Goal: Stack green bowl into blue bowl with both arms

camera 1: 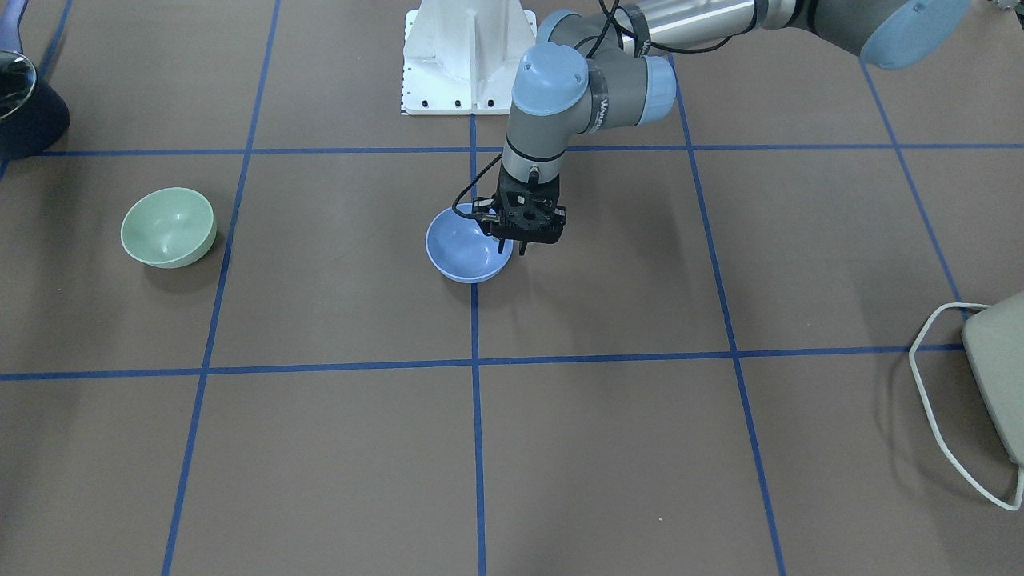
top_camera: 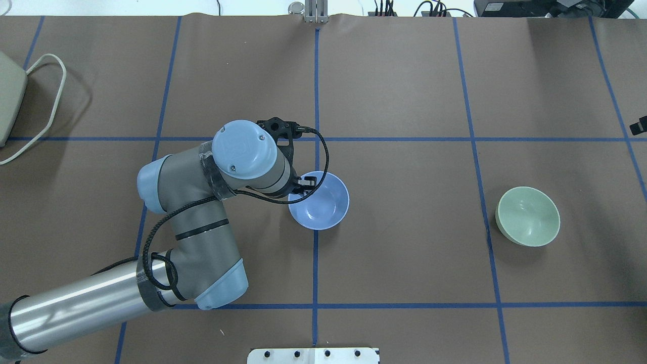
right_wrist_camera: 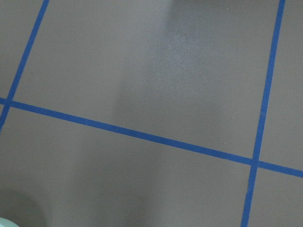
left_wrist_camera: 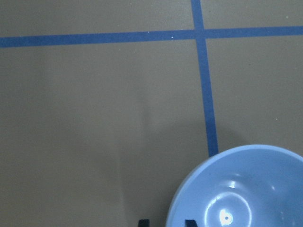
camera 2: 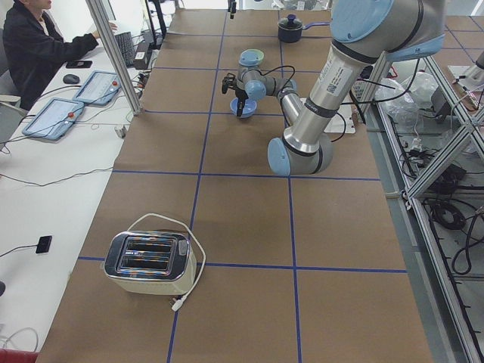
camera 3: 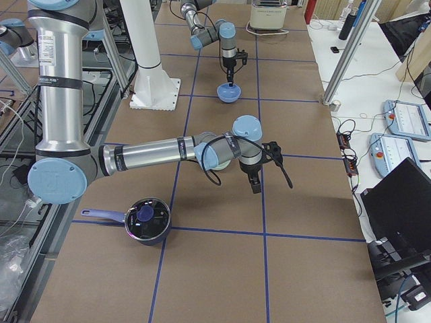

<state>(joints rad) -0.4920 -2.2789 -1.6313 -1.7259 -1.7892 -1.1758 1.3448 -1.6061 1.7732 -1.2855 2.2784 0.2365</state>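
Okay, quick pass, clock calls from the overhead view. The blue bowl sits upright on the brown table, about mid-table, right on one of the blue tape lines, between crossings. The left gripper hangs over the bowl's rim at roughly 10 o'clock, pointing down. In the left wrist view I see its fingertips spread apart, one outside the rim and one inside, not pinching it. The green bowl is well apart at 3 o'clock from the blue one, upright and alone, with one tape line and bare table between them. The left arm comes in from 7 o'clock and covers part of the blue bowl's far-left edge. The right gripper shows properly only in the right side view, hanging above the table, so I can't tell whether it's spread or closed. Around: a toaster with its cord far out at 10 o'clock, a dark lidded pot beside the right arm, and the white pedestal base.
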